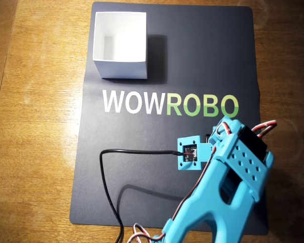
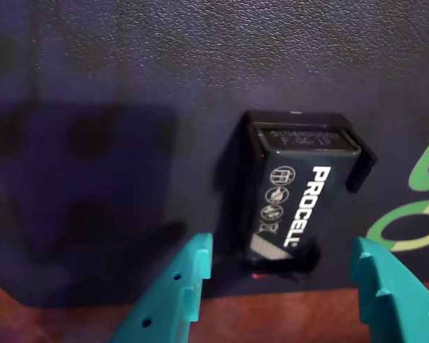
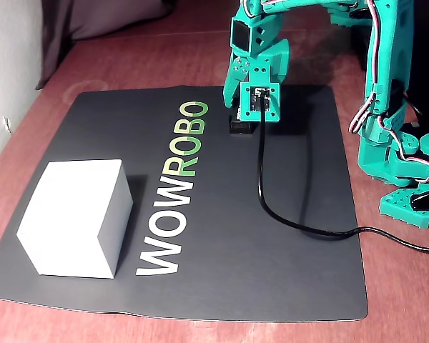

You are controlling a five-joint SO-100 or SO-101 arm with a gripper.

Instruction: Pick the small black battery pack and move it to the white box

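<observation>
Gripper part open, holding nothing — teal fingertips either side of battery, not touching. Battery flat on black mat, just ahead, between jaws; long axis runs away from gripper, so fingers should close on long sides. Box well apart, far mat corner.

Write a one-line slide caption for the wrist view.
Open teal pincer straddles the small black PROCELL battery pack lying on the dark mat, fingers not yet touching it.
</observation>
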